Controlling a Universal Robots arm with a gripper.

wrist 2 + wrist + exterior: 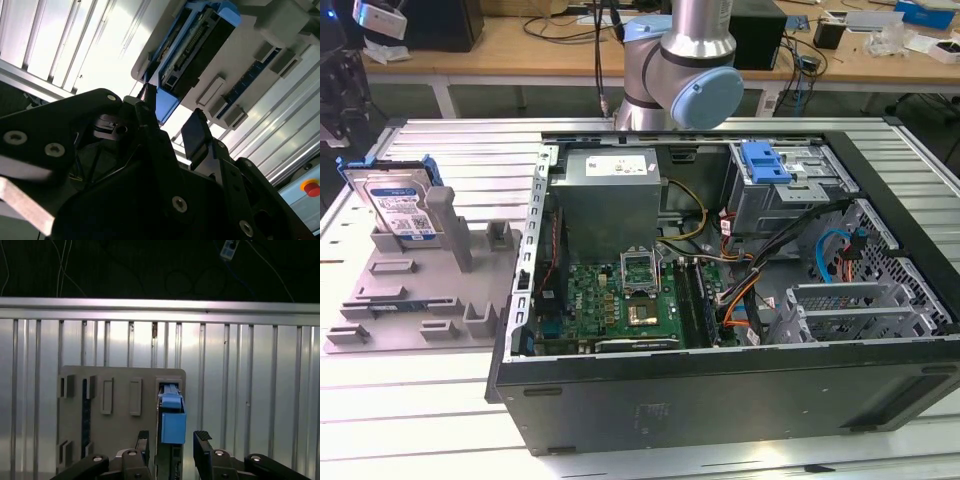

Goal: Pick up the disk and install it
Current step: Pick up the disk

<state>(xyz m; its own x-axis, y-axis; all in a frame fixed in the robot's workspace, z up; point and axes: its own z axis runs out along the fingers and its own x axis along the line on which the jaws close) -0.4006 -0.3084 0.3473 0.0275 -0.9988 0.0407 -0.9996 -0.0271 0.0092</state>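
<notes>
Over the grey holder (120, 385), your pincer (173, 436) hangs released, empty.
Straight ahead, the disk (173, 422) stands on edge in that holder, thin edge aligned with the finger gap.

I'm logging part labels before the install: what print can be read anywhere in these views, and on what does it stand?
Nothing can be read and quoted.
On the flat silver hard drive in its blue plastic carrier, the white-and-blue label: print too small to read.
On the grey metal power supply box, the pale sticker: print too blurred to read.
</notes>
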